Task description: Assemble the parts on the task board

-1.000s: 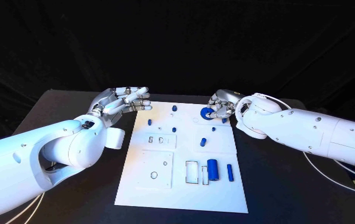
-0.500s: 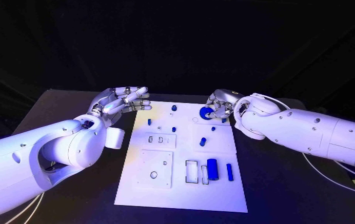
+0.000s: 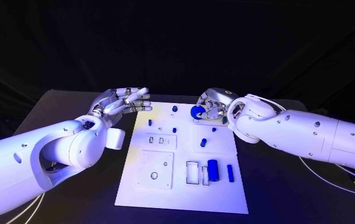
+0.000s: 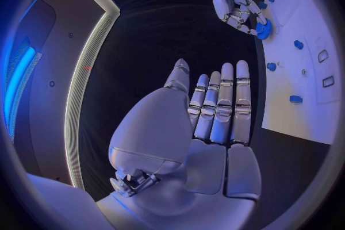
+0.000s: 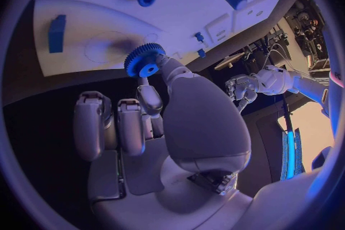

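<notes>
Here the right hand [image 3: 211,106] pinches a blue gear [image 3: 197,112] above the task board [image 3: 185,188]; the left hand [image 3: 122,102] spreads empty.

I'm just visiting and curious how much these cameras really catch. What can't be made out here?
- Blue gear: in the head view the right hand covers much of it, so its teeth cannot be made out there.
- Task board: its far right corner lies behind the right hand and arm in the head view.
- Small blue parts at the far end: too small in the head view to tell their shapes.
- Left hand: seen from the thumb and palm side; its fingertips' far side is hidden.
</notes>
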